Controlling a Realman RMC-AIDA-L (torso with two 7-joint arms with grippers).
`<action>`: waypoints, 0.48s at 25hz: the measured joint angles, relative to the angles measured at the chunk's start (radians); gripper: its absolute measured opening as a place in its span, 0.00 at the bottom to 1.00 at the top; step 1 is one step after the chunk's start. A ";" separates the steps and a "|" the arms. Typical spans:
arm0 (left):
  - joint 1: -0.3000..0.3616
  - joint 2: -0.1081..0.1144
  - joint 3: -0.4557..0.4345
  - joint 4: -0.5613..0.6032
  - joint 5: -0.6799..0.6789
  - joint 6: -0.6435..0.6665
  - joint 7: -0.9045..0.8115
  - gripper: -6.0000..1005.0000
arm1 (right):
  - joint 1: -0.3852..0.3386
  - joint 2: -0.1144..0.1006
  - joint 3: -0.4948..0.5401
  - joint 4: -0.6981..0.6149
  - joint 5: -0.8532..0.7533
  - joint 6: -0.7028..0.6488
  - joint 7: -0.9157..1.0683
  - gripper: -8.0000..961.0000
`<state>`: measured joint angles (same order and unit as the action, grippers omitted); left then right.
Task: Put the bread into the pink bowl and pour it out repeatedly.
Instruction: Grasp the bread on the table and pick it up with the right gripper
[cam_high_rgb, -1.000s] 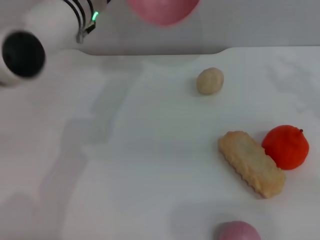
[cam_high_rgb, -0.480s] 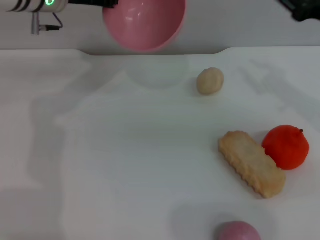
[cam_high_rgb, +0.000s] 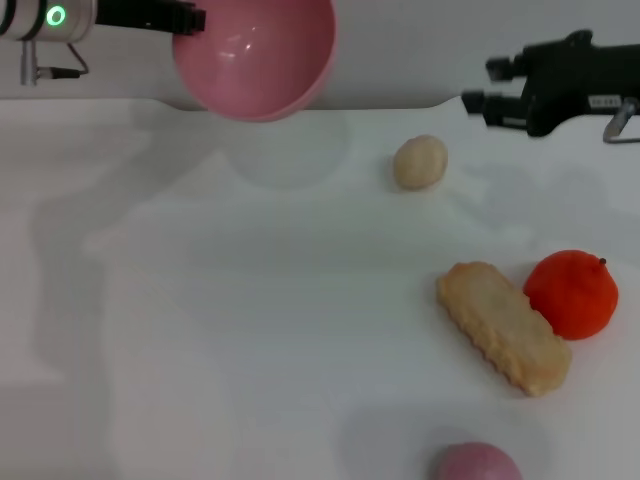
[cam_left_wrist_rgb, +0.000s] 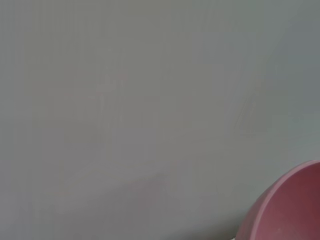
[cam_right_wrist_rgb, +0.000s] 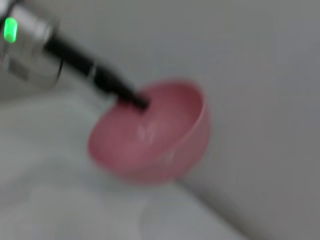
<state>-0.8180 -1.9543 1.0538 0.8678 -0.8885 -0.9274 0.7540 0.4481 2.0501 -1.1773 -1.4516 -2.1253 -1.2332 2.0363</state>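
Note:
The pink bowl (cam_high_rgb: 255, 60) hangs tilted above the table's far edge, its rim gripped by my left gripper (cam_high_rgb: 190, 18), which is shut on it. A part of the bowl (cam_left_wrist_rgb: 292, 210) shows in the left wrist view, and the right wrist view shows the bowl (cam_right_wrist_rgb: 150, 135) with the left gripper (cam_right_wrist_rgb: 135, 100) on its rim. The bread (cam_high_rgb: 503, 326) lies on the table at the right with its plain tan side up. My right gripper (cam_high_rgb: 485, 85) hovers open and holds nothing, above the far right of the table, beyond the bread.
An orange fruit (cam_high_rgb: 572, 293) sits right beside the bread. A small beige bun (cam_high_rgb: 420, 162) lies near the far edge, just left of the right gripper. A small pink rounded object (cam_high_rgb: 475, 463) pokes in at the near edge.
The left arm has carried the pink bowl leftward and slightly lower. The right gripper has come into view from the right. The bread has not moved.

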 joint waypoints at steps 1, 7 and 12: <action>0.002 0.001 0.000 0.000 0.003 0.000 0.000 0.05 | 0.014 -0.005 -0.012 -0.024 -0.051 -0.042 0.044 0.56; 0.005 -0.005 -0.003 0.001 0.045 -0.012 -0.003 0.05 | 0.146 -0.050 -0.028 -0.006 -0.178 -0.333 0.151 0.57; -0.003 -0.013 -0.002 0.002 0.066 -0.023 -0.001 0.05 | 0.236 -0.041 -0.052 0.076 -0.252 -0.471 0.145 0.57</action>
<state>-0.8209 -1.9672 1.0513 0.8699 -0.8223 -0.9499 0.7528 0.6838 2.0094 -1.2292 -1.3761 -2.3768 -1.7037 2.1812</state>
